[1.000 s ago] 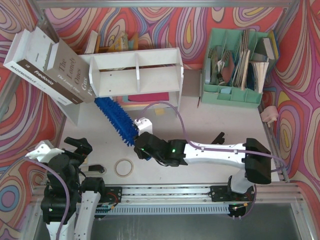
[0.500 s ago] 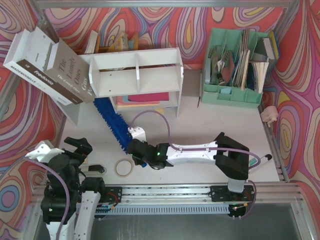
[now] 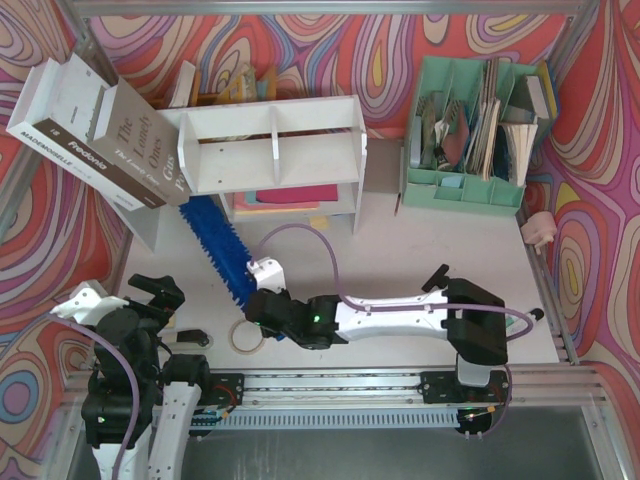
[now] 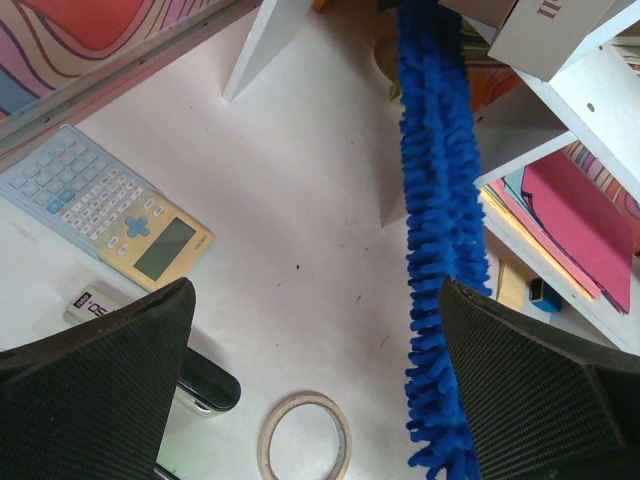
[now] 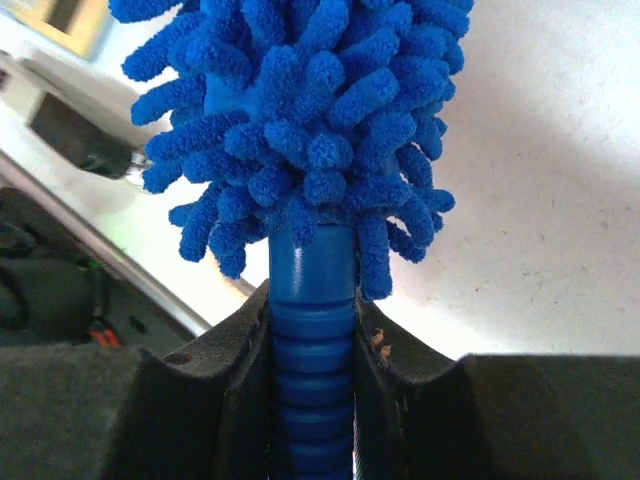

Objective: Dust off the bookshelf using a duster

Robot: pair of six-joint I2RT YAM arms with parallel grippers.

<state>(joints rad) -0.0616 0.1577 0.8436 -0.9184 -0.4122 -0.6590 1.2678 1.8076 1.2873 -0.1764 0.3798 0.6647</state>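
Blue fluffy duster [image 3: 222, 245] is held by the R gripper [image 3: 262, 298]. Its jaws pinch the thin ribbed handle, one jaw on each side, right under the shaggy bit. The duster slants over the left-middle part of the table [image 3: 430, 240]. Its fluffy tip is up by the front left foot of the bookshelf [image 3: 270, 140], and the handle end points to the near edge. Can't tell if the fluff touches the table top.

The white bookshelf stands at the far edge, a bit left of the middle. Pink & red flat paper things [image 3: 290, 195] lie on its low shelf.

L gripper [image 4: 315, 290] sits high at the near left corner w/ its jaws spread wide apart. It is well apart from the duster.

A tape roll [image 3: 246, 335] lies flat nr the near edge, btw the two grippers & just beside the R one. A small black & silver thing [image 4: 205, 385] lies just left of the roll. A calculator [image 4: 110, 215] lies flat by the left edge.

Big books [image 3: 100, 135] lean at the far left corner, next to the shelf's left side. A green organizer [image 3: 470, 130] full of papers stands at the far right corner.
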